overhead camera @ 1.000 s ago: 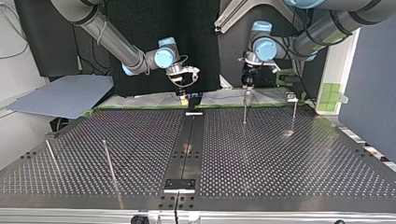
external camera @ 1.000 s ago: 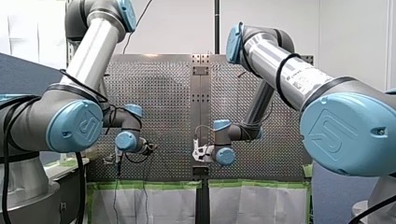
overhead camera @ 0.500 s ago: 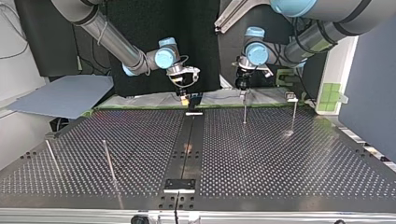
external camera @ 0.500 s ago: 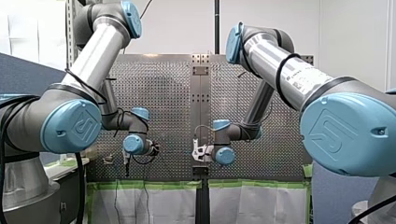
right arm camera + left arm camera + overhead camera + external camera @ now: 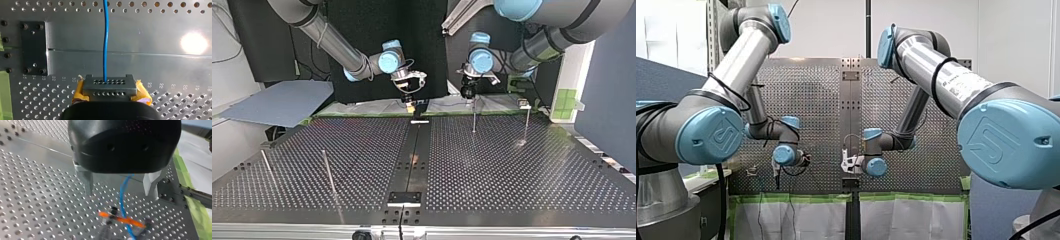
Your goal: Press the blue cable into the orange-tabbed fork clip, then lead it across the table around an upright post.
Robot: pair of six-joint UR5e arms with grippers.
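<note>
In the left wrist view the blue cable (image 5: 122, 195) hangs between the two metal fingers of my left gripper (image 5: 118, 187), which stands open and apart from it. Just ahead of those fingers the cable crosses the orange-tabbed fork clip (image 5: 120, 219) on the perforated plate. My right gripper (image 5: 110, 83), with yellow pads, is shut on a dark, holed block, from which the blue cable (image 5: 105, 45) runs straight ahead of it over the plate. In the top view my left gripper (image 5: 470, 96) hovers by the far edge near a thin post (image 5: 474, 119); my right gripper (image 5: 410, 101) hangs over the centre strip.
A second upright post (image 5: 527, 122) stands at the top view's far right with a small fixture (image 5: 523, 104) behind it. Two leaning posts (image 5: 328, 172) stand at the near left. A black plate (image 5: 33, 47) is bolted beside the right gripper.
My left arm has slid along the far edge toward the table's centre, to the top view's left. My right arm has not moved and keeps its grip.
</note>
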